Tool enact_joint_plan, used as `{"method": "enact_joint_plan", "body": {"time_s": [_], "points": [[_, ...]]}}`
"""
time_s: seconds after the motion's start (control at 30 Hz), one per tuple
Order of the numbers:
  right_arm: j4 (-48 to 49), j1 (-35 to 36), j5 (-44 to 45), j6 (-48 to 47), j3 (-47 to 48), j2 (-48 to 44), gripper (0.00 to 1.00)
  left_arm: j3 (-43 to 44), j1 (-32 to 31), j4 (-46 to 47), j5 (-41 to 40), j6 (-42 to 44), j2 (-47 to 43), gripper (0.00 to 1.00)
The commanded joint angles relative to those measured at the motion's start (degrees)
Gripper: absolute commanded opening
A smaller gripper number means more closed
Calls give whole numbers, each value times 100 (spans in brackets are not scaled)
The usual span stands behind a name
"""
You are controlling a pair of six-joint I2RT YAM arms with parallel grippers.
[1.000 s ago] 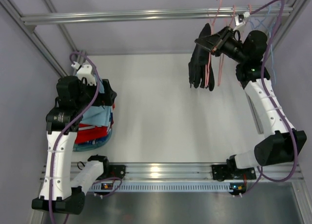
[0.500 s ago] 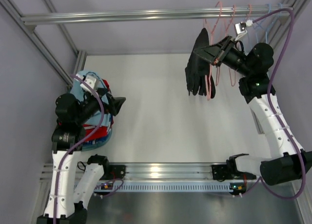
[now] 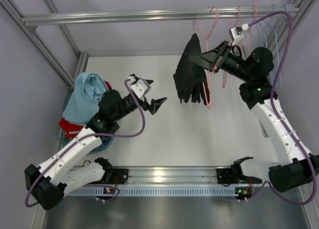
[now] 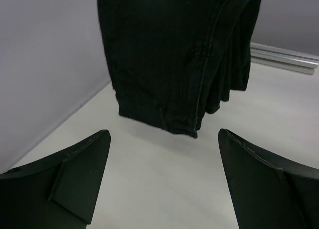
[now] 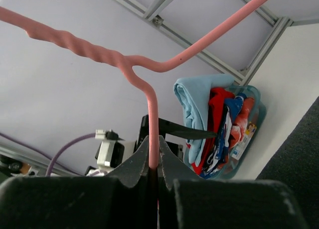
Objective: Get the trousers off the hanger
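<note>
Left claw (image 3: 156, 92): fingers standing wide apart, pointing right at the dangling hem.
Trousers (image 3: 188, 79): black, hanging mid-scene over the hanger (image 3: 208, 96).
Right claw (image 3: 213, 62): clamping together on the hanger's pink wire, far right.
Risk: a sideways tug may be dragging the wire through that grip, or the left fingers catching only one fold.

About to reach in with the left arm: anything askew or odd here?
The hanger, pinched in the right gripper, sits tilted, apart from the other hangers. The trousers are bunched on it, with their hems uneven. Nothing looks damaged.
</note>
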Motion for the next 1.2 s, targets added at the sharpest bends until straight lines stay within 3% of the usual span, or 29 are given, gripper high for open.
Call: {"method": "enact_joint_plan", "body": {"time_s": [0.0,0.07,0.1,0.23,0.8,1.17], "points": [[1024,159,247,32,463,-139,0,235,-771,1436,-1180,489,358,97],[1042,160,300,120,480,-86,0,367,-1421,1778,-1664,690,700,97],[1059,168,300,155,480,-77,0,402,-1650,1919,-2310,726,815,97],[1094,168,335,305,515,-33,0,596,-2336,2473,-2790,621,1377,95],[1261,212,397,507,454,55,0,1475,-2478,3055,-3230,-187,2679,87],[1182,265,414,525,550,-24,0,1835,-2469,3169,-3959,120,3206,78]]}}
